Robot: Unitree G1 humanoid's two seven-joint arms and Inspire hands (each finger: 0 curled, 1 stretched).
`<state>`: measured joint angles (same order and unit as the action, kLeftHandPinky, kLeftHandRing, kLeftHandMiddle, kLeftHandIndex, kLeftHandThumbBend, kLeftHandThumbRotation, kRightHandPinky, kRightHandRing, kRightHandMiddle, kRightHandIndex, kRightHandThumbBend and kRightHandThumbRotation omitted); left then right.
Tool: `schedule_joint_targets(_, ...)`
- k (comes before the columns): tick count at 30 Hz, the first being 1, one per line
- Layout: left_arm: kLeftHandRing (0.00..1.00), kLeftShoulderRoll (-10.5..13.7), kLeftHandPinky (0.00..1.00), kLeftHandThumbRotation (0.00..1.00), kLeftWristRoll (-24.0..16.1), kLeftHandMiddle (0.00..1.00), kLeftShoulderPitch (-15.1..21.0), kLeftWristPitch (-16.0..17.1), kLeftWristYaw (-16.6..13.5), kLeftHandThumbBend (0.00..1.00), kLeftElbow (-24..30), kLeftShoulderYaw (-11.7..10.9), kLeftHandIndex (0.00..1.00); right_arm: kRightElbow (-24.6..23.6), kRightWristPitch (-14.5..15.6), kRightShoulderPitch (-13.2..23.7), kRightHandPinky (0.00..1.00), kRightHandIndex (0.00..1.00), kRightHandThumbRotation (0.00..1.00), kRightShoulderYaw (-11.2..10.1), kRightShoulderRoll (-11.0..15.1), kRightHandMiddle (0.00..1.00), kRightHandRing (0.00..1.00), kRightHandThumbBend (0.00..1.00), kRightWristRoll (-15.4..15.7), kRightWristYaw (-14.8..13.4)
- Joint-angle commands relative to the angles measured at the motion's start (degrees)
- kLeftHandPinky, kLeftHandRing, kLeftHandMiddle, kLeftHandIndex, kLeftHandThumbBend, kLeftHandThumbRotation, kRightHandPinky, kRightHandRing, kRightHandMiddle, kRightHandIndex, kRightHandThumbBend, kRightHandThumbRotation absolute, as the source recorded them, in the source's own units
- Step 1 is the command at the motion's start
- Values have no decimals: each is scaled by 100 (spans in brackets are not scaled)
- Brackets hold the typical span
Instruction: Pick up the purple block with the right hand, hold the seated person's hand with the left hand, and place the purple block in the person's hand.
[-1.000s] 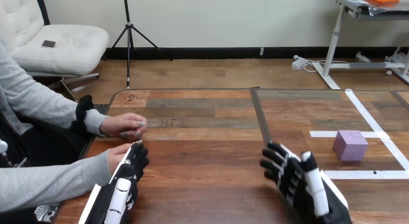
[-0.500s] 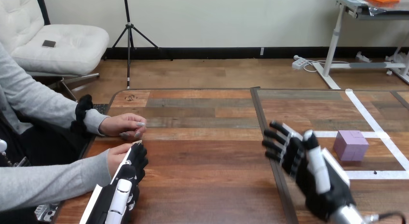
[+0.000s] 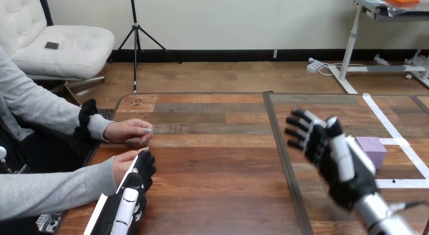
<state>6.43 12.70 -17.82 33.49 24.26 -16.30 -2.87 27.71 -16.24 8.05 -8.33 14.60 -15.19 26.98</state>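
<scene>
**A:** From the head view, where's the purple block (image 3: pixel 373 150)?

**B:** It's sitting on the table (image 3: pixel 217 194), over at the right, next to the white tape (image 3: pixel 399 183) lines stuck on the wood. Its left edge is hidden behind the robot's right hand (image 3: pixel 336 159).

**A:** Has that hand got it?

**B:** No. The right hand is lifted off the table with its fingers (image 3: pixel 303 116) spread wide and pointing up and to the left, and it's empty. It stands just left of the block and overlaps it in the view, so I can't tell whether the two touch.

**A:** And the other side?

**B:** The left hand (image 3: pixel 132 187) is held raised over the table's near left, with the white shells on its back facing up. It's right against the person's nearer hand (image 3: pixel 121 164), which rests at the table's edge and peeks out along the hand's left side. They look to be touching, but I can't tell whether the robot is actually gripping it or is only alongside.

**A:** The person's other hand?

**B:** The person's farther hand (image 3: pixel 130 131) is a bit further up the left edge, loosely closed on the wood, apart from both robot hands.
</scene>
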Motion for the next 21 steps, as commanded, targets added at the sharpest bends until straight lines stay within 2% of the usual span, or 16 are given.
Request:
schedule_joint_targets(1, 98, -72, 100, 100, 5, 97, 361, 93, 17, 53, 20, 47, 98, 421, -274, 1171, 88, 90, 100, -366, 284, 89, 89, 88, -53, -169)
schedule_joint_targets(11, 97, -84, 100, 100, -6, 97, 372, 129, 4, 49, 12, 43, 97, 1195, -510, 1816, 85, 89, 100, -512, 530, 89, 89, 85, 23, -277)
schedule_joint_targets(17, 97, -108, 100, 100, 44, 97, 430, 255, 71, 49, -121, 30, 97, 1665, -530, 2199, 84, 89, 100, -599, 688, 89, 89, 86, 29, -345)
schedule_joint_targets(21, 97, -102, 100, 100, 103, 97, 415, 162, 117, 51, -84, 36, 97, 1968, -508, 2449, 83, 89, 100, -636, 823, 89, 89, 87, 70, -405)
